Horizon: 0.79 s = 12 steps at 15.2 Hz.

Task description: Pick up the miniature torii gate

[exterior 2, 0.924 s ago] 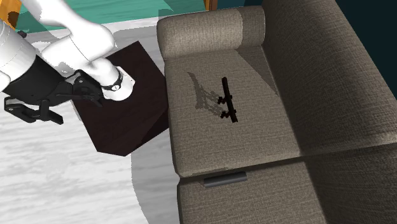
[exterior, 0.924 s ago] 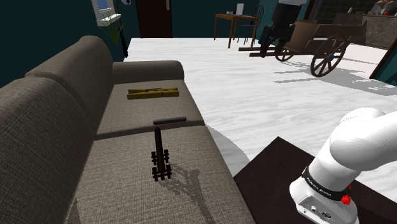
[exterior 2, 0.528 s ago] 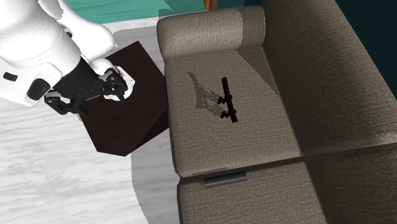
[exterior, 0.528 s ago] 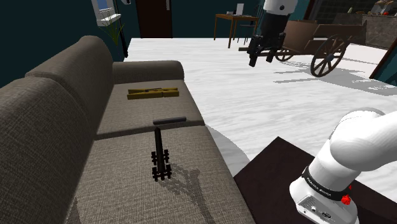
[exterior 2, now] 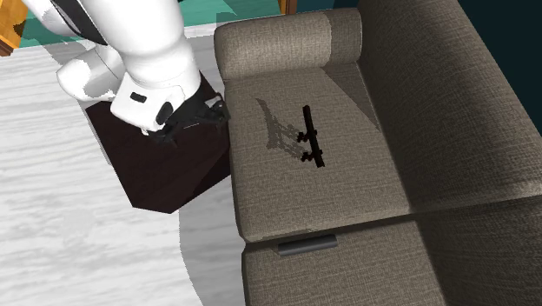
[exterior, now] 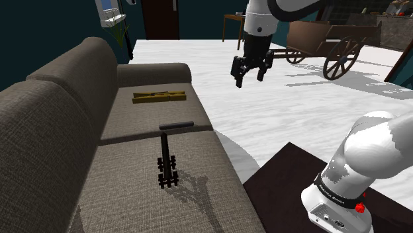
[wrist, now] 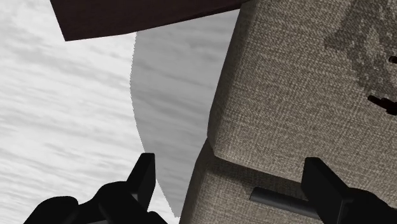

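The miniature torii gate [exterior: 167,169] is a small black frame lying on the near seat cushion of the brown sofa [exterior: 126,198]. In the second exterior view the gate [exterior 2: 312,137] lies mid-cushion, casting a shadow. My gripper [exterior: 249,73] hangs open and empty high above the white floor, off the sofa's front edge and well away from the gate. The second exterior view places the gripper [exterior 2: 195,120] over the dark stand, just short of the sofa arm. Between my spread fingertips [wrist: 232,181] is the sofa's front edge; a black bit of the gate [wrist: 385,102] peeks in beyond.
A short dark bar [exterior: 176,125] lies at the seam between the cushions. A flat yellow-brown object [exterior: 159,96] rests on the far cushion. The dark stand top [exterior 2: 161,174] sits beside the sofa. A wooden cart [exterior: 334,46] and a desk [exterior: 243,23] stand far back.
The arm has swung toward the sofa: the gripper moved left and down in the shoulder view, and right over the stand in the second exterior view. The gate has not moved.
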### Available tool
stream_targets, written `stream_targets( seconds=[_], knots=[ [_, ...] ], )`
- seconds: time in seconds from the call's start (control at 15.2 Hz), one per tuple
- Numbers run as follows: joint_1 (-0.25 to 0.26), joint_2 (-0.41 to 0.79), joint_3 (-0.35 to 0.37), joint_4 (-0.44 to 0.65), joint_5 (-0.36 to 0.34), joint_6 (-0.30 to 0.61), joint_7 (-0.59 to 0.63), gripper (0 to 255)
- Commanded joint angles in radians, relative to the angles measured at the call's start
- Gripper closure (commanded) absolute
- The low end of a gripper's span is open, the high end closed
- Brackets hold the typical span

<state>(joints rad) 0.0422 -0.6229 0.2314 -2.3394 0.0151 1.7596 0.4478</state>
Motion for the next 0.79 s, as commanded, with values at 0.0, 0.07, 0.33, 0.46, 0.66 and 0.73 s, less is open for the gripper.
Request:
stream_targets(
  seconds=[0.0, 0.07, 0.33, 0.46, 0.66, 0.73],
  knots=[
    [0.003, 0.049, 0.050, 0.014, 0.008, 0.022, 0.067, 0],
    [0.005, 0.073, 0.074, 0.020, 0.010, 0.033, 0.099, 0],
    [0.006, 0.184, 0.170, 0.057, 0.006, 0.075, 0.231, 0],
    [0.005, 0.249, 0.216, 0.084, -0.006, 0.094, 0.300, 0],
    [0.003, 0.358, 0.283, 0.135, -0.038, 0.117, 0.410, 0],
    [0.002, 0.398, 0.304, 0.155, -0.053, 0.123, 0.448, 0]
  ],
)
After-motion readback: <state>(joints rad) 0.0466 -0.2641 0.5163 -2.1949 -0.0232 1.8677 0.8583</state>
